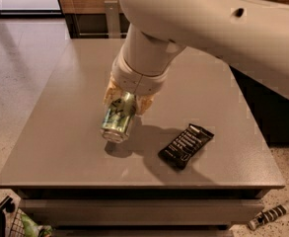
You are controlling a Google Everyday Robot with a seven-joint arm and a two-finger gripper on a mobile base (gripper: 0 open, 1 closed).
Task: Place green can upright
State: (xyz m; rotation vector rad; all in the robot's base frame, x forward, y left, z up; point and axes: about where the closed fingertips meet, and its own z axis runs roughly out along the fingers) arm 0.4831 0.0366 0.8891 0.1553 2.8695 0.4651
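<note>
A thick white arm (208,28) comes in from the upper right of the frame and bends down over the middle of a grey tabletop (55,132). At its end, just left of centre, is the gripper (126,101), pointing downward. It is grasping the green can (117,120): its yellowish fingers (109,90) sit against either side of the can's upper part, and the can's top end is hidden up inside the gripper. The can hangs tilted rather than upright, its long axis leaning down and slightly to the left. Its silver lower end (113,134) faces the bottom of the frame, and the mottled green-and-white label shows along its side. A dark shadow lies on the tabletop directly below and to the right of the can. I cannot tell whether the can's low end touches the surface or is held just clear of it. To the right of the can, well apart from it and nearer the front edge of the tabletop, lies a black snack bar wrapper (186,145), flat and turned diagonally. In the lower left corner, down on the speckled floor (16,83), a wire basket (16,225) holds something green. In the lower right corner a striped cylindrical object (274,214) rests on the floor.
</note>
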